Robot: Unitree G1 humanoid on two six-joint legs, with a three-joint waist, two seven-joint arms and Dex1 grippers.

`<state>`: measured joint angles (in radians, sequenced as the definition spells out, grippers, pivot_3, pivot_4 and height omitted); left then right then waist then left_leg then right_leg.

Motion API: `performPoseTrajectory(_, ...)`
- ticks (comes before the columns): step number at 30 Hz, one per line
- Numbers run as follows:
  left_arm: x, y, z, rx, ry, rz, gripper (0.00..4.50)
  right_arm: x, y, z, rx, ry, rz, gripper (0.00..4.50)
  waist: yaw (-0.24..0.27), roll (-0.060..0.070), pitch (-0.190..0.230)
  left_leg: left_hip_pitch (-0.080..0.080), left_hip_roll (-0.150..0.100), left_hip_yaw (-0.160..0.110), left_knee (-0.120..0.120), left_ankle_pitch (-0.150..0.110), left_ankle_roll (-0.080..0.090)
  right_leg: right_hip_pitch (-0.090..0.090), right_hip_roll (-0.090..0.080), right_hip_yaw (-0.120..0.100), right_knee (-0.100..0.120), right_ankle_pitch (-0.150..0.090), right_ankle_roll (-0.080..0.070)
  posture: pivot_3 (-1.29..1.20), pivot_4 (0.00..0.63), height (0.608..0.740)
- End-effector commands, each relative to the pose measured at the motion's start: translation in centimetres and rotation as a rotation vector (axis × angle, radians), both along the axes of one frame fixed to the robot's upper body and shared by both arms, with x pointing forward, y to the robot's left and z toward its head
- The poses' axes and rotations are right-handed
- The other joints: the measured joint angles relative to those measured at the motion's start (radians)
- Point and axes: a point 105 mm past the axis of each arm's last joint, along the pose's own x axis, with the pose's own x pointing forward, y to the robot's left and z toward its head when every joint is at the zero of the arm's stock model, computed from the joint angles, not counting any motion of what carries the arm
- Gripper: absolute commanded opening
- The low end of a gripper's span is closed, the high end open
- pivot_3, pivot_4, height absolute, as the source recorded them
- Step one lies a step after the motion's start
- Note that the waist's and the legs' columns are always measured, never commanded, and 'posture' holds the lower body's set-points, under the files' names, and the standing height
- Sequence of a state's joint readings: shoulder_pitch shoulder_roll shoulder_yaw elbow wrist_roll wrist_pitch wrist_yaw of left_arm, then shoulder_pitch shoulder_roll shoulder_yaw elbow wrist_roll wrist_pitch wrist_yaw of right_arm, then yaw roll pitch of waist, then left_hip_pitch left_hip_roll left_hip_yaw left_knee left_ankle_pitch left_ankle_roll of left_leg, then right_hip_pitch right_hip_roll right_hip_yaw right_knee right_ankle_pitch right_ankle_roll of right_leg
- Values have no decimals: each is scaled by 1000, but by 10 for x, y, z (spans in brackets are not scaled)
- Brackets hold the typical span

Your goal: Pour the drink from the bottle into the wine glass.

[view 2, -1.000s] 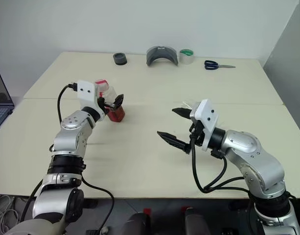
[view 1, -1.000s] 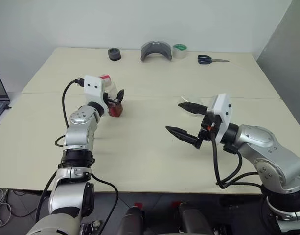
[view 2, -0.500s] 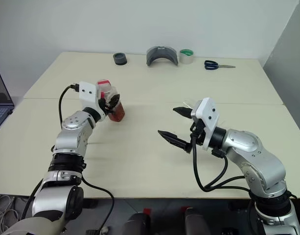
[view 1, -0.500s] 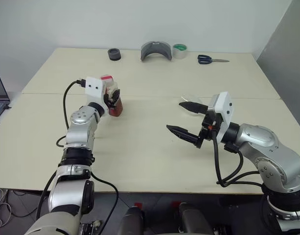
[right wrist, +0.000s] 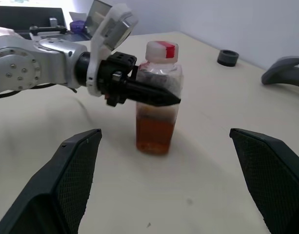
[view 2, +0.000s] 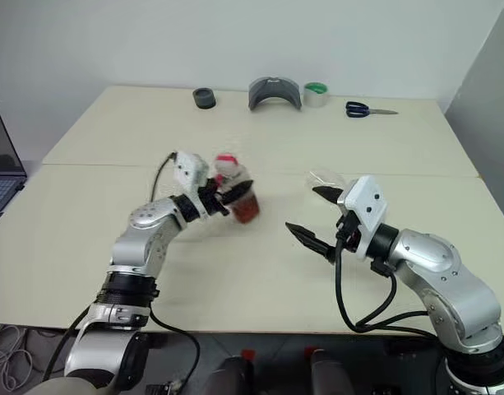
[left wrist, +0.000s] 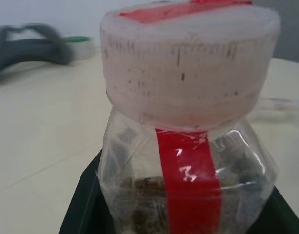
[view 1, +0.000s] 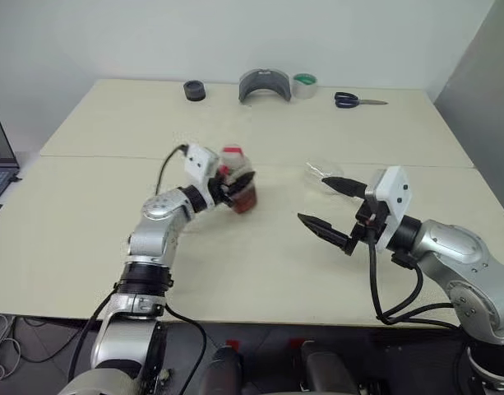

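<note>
Left fingers (right wrist: pixel 154 95) pinching bottle (right wrist: pixel 158 97) level, right fingers (view 1: pixel 330 226) spread, pointing toward it.

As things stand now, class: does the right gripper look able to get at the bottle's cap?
Probably yes: the right gripper is open and faces the bottle; the left gripper holds the body, leaving the cap free.
</note>
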<state>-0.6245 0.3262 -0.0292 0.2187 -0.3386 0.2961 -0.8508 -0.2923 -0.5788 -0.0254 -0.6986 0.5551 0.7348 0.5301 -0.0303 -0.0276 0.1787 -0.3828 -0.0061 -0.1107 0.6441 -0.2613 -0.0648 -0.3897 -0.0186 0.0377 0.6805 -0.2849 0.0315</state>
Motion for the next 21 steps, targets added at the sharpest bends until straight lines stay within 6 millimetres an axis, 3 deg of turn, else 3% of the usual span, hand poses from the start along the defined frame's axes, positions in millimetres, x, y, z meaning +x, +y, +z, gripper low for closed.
performPoseTrajectory(1, -21, -28, 19, -9, -57, -197, 1815, 3, 6, 15, 43, -26, -37, 4500, -5, 0, 0, 0, 0, 1, 0, 0, 0, 0, 0, 1, 0, 0, 0, 0, 150, 740)
performPoseTrajectory(7, -38, -52, 12, 92, -73, -423, 1815, 20, 22, 25, 87, -48, -119, 4500, -10, 1, 0, 1, 1, 1, -1, 0, 0, 0, 2, 1, 1, 0, 0, 0, 150, 740)
performPoseTrajectory(21, -38, -56, 6, 151, -110, -484, 1815, 23, 33, 20, 65, -7, -111, 4500, -3, 1, 1, 0, 0, 0, 0, 0, 0, -1, 1, 1, 0, 0, 0, 0, 150, 740)
